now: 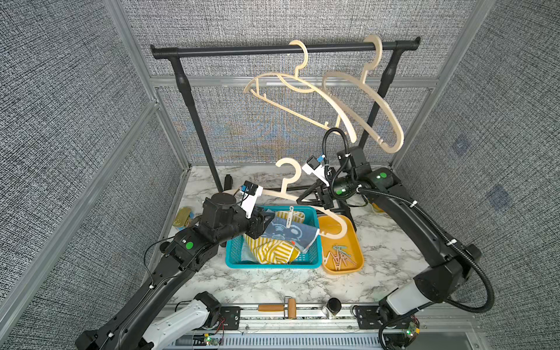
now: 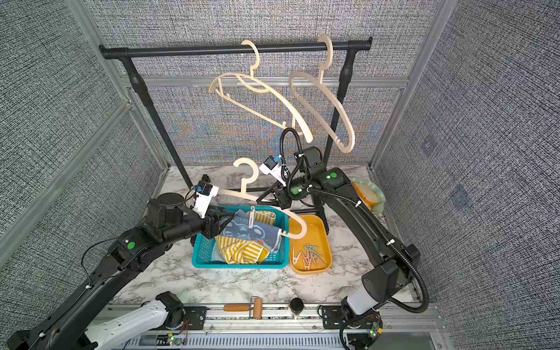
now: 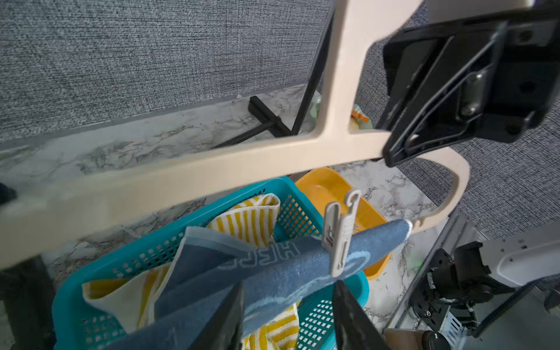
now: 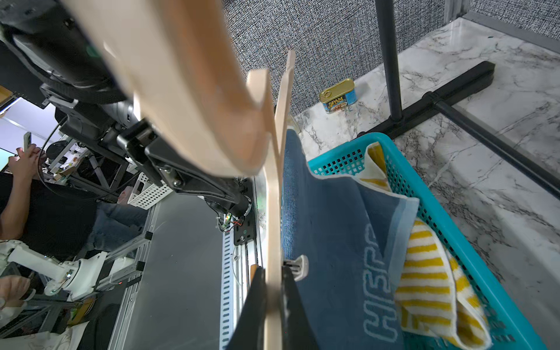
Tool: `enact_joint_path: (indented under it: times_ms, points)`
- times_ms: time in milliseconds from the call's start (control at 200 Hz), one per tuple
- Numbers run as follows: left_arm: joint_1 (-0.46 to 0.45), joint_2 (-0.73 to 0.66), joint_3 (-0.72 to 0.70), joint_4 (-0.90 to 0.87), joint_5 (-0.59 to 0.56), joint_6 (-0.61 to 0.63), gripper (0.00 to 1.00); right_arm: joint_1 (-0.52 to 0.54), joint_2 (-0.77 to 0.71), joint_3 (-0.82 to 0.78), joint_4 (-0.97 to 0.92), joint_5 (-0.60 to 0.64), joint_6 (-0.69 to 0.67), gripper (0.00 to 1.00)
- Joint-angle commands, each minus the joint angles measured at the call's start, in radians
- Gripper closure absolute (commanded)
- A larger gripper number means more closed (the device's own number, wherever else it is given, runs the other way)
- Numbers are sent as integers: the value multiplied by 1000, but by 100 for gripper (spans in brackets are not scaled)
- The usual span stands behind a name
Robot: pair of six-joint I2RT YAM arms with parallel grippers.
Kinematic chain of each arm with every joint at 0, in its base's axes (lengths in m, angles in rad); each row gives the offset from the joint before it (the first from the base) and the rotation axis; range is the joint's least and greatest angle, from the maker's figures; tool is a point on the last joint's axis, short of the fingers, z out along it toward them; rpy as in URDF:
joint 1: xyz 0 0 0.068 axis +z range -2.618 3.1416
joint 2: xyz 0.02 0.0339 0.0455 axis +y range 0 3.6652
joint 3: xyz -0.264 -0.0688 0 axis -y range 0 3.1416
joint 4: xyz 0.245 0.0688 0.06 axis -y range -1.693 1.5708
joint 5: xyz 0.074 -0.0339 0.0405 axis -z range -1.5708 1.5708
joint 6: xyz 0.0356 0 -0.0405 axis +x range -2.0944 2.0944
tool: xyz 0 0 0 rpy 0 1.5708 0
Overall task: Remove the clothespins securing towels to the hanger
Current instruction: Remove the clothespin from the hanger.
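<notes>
step: unclip white plastic clothespin (image 1: pixel 289 218) | at: dark blue lettered towel (image 3: pixel 272 272) on beige plastic hanger (image 3: pixel 181 175), 3 o'clock of left gripper (image 1: pixel 270 225) in a top view | left: jaws spread astride towel | right gripper (image 4: pixel 273 272): pinching hanger | tip: squeeze pin's tails squarely (hanger may swing)

Rough, looped terry marks the blue towel (image 3: pixel 272 272) lying between the matt black plastic fingers of the left pincer (image 3: pixel 288 315). Just beyond them, a smooth off-white plastic clothespin (image 3: pixel 338 239) shows a faint sheen. The hanger (image 3: pixel 181 175) in the right pincer (image 4: pixel 271 309) looks matt, beige and smooth; plastic or wood cannot be told. Below both pincers lie a glossy, perforated teal plastic basket (image 3: pixel 242 194), a nubby striped towel (image 3: pixel 242 218), a shiny yellow tray (image 3: pixel 321 188) and a polished, marble-look table (image 3: pixel 121 151).
</notes>
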Motion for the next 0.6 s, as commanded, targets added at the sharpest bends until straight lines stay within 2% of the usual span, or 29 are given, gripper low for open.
enact_joint_path:
  times_ms: [0, 90, 220, 450, 595]
  points:
    - [7, 21, 34, -32, 68, 59, 52, 17, -8, 44, -32, -32, -28, 100]
    - [7, 24, 59, -32, 90, 66, 52, 41, -13, 83, -65, 2, -53, 100]
    - [7, 29, 97, -69, 104, 103, 50, 39, -6, 74, -88, -30, -92, 100]
    - [9, 34, 74, -98, 137, 166, 48, 38, 67, 74, -189, -126, -207, 100]
    - [9, 23, 24, -66, 250, 179, 46, 38, 82, 73, -191, -157, -227, 100]
